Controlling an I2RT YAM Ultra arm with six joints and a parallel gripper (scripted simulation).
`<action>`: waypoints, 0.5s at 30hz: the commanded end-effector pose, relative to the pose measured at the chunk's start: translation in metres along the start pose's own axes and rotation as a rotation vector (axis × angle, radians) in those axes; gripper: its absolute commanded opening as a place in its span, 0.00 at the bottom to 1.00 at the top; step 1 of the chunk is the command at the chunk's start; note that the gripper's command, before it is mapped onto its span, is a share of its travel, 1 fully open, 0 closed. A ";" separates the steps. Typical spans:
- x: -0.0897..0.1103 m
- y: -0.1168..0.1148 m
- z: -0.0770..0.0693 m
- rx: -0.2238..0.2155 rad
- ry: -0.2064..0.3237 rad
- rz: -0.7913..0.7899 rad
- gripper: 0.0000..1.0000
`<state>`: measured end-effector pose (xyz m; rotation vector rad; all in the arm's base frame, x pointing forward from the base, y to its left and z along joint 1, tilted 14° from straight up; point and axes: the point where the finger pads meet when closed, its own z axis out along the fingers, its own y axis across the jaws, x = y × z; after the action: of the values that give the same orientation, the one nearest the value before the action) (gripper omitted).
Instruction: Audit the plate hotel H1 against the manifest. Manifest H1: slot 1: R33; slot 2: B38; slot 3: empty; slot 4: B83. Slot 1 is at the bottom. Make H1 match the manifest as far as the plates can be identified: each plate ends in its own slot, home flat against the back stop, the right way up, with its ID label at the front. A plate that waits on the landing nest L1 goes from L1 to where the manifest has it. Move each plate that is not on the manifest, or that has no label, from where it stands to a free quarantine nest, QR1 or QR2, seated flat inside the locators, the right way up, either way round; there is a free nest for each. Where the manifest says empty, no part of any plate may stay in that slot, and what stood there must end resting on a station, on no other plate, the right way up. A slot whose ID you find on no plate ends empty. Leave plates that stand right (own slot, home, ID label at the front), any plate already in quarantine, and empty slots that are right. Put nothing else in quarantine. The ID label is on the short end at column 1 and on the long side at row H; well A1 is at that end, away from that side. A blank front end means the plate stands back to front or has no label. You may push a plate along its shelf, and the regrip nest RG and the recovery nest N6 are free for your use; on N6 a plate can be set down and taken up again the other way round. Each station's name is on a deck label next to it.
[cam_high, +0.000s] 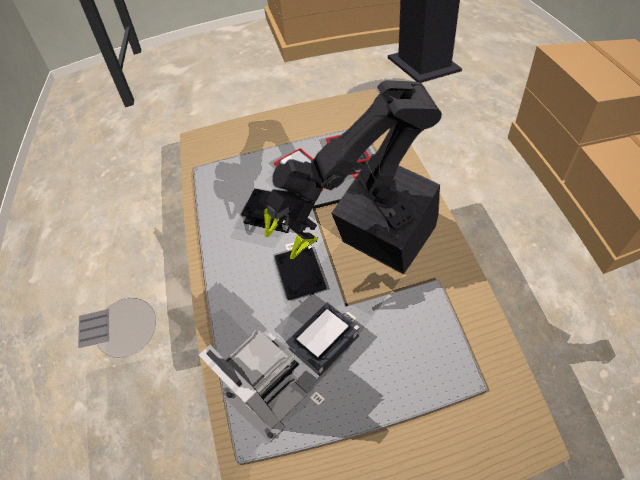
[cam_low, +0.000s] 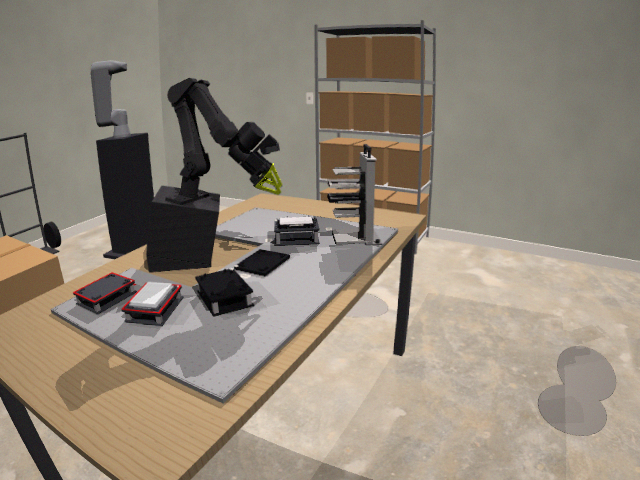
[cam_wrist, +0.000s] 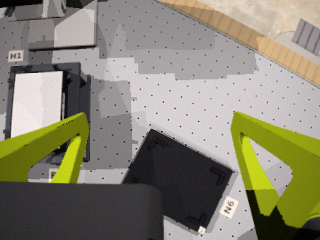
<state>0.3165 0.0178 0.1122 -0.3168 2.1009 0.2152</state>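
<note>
Gripper (cam_wrist: 160, 145) hanging wide, holding nothing, above black nest (cam_wrist: 177, 182) marked N6. Probably scanning stations; white plate (cam_wrist: 36, 102) waiting near rack (cam_low: 366, 198).

white plate (cam_high: 323, 335) flat on nest by H1 hotel (cam_high: 256, 392) | 2nd white plate (cam_low: 150, 295) in red-rimmed nest

A lab bench set in a storeroom: a plate hotel (cam_low: 367, 196) stands on the tabletop (cam_low: 155, 444), and behind it a rack (cam_low: 433, 129) holds cartons.
</note>
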 end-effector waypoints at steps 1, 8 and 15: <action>0.008 -0.002 -0.002 -0.042 0.013 -0.009 1.00; 0.013 -0.014 -0.012 -0.038 0.000 -0.016 1.00; 0.016 -0.037 -0.021 -0.035 -0.007 -0.020 1.00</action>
<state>0.3038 -0.0233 0.1047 -0.3148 2.1011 0.2125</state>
